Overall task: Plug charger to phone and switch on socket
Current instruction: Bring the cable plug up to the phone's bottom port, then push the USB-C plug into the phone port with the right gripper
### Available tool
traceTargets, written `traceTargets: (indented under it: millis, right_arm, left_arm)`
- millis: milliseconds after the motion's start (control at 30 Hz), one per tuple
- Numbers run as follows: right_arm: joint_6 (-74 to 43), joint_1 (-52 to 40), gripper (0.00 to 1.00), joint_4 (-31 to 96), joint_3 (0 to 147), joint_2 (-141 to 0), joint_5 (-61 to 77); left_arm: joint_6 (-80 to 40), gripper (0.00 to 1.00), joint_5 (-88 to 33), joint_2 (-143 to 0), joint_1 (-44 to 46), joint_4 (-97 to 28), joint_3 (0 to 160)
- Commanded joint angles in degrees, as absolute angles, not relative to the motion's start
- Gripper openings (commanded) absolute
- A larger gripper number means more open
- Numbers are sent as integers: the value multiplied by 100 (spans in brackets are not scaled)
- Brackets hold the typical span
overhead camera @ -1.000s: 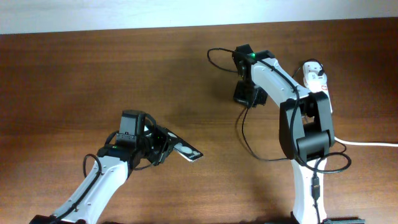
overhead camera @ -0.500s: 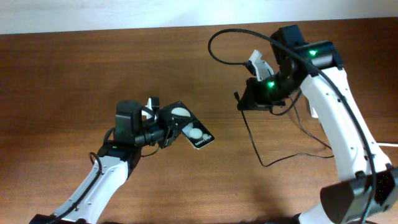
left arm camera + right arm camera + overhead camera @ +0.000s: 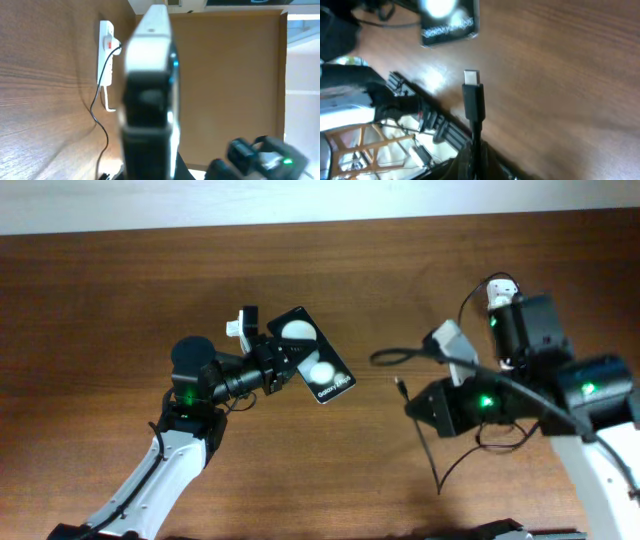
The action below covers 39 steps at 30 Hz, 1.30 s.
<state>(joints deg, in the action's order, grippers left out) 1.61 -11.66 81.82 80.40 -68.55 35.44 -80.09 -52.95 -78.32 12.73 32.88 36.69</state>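
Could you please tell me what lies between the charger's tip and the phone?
Nothing: only bare wooden table separates the charger tip from the phone, clearest in the overhead view.

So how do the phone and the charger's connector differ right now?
The phone is a broad, glossy slab; the charger's connector is a thin stub with a metal tip. The left hand holds the phone, the right hand the connector. Both are black and held off the table.

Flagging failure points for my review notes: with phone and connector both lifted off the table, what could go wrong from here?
The charger's connector tip is apart from the phone; misaligned, it could scrape the edge. The left end effector grips only one side, so a push might pivot the phone.
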Motion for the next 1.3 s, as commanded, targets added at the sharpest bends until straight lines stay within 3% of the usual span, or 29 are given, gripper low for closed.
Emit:
traceTargets:
  millis: [0,133,233,500,1267]
  right_arm:
    - [40,-1166,4,7826,7201,-6449,3577]
    - [-3,-1686,4,7476,7017,-6410,3382]
    - [-902,-2526,4,6912,7017,-6412,2274]
    - [-1284,-3795,4,6401,7017,-6705,2241]
    - [-2307,-3835,4,6442,7017,-6836,2373]
  left_arm:
    - [-8162,3,-5472,-7767,1264,3382,3767]
    - [-8160,4,-5476,-7769,1264,3380,3767]
    - [-8160,6,-5612,-7767,1264,3380,3767]
    - [-7789,3,-6023,-7767,1258,3380,3767]
    - [-8034,0,-6025,-7767,1260,3380,3767]
